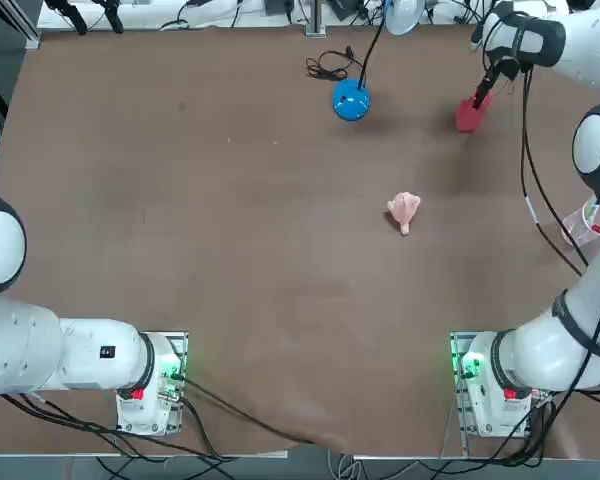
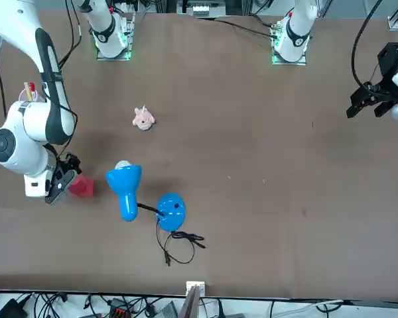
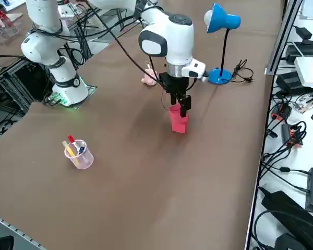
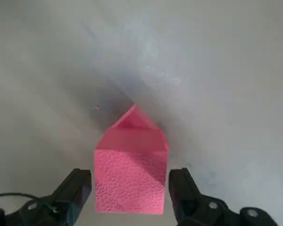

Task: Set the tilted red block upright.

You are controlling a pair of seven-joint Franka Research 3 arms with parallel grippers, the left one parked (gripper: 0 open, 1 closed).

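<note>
On the far right part of the brown table (image 1: 230, 250), the red block (image 3: 178, 119) stood near a blue desk lamp (image 3: 219, 31). Directly above it hung the right gripper (image 4: 130, 193), its two fingers spread wide on either side of the block's top, not clamped on it.

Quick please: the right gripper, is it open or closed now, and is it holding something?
Right gripper: open, one finger each side of the red block, holding nothing.
</note>
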